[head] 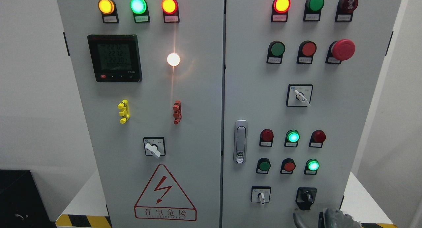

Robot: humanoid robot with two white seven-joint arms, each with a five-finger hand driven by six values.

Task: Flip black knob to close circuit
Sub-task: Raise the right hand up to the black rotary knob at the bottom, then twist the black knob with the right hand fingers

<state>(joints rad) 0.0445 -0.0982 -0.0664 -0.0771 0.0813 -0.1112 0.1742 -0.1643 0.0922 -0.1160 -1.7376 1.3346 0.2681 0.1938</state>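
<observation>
Grey cabinet (197, 99) carries a black knob (306, 197), red triangle sign (165, 193), and yellow-black striped base (84, 220).

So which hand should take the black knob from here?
Right. The right hand shows at the bottom edge just below the black knob, low on the cabinet's right door. The left hand isn't in view.

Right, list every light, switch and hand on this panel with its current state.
Top-left lamps: amber, green, red all lit.
White lamp: lit.
Meter display: on; digits unclear.
Top-right red lamp: lit; green lamp beside it unlit.
Emergency stop: pressed or not, cannot tell.
Two lower green lamps: lit; red ones nearby unlit.
Black knob: untouched.
Right robot hand: below the knob, not touching it.
Door handle: flush.
</observation>
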